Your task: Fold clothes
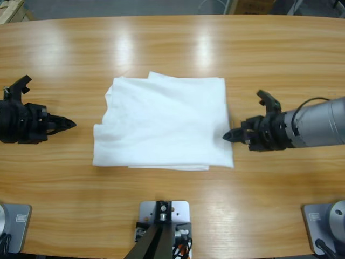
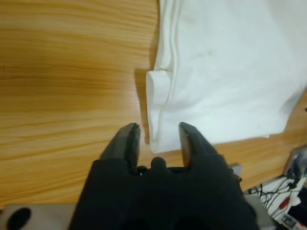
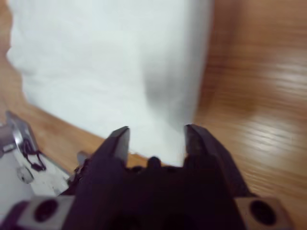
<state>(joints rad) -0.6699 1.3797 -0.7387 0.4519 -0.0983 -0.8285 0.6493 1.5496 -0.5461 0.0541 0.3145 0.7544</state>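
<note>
The white T-shirt (image 1: 164, 124) lies folded into a rough rectangle in the middle of the wooden table (image 1: 172, 43). My left gripper (image 1: 70, 124) hovers to its left, a short way off the cloth, jaws open and holding nothing. In the left wrist view the T-shirt (image 2: 230, 72) shows a rolled hem edge just beyond the left gripper (image 2: 158, 132). My right gripper (image 1: 229, 136) sits at the shirt's right edge, near the front corner, also open. The right wrist view looks over the T-shirt (image 3: 110, 62) past the right gripper (image 3: 156, 134); whether it touches the cloth I cannot tell.
Bare wood surrounds the shirt on every side. Beyond the table's far edge, floor and some boxes (image 1: 253, 5) show. Cables and rig parts (image 2: 288, 201) hang off the near table edge.
</note>
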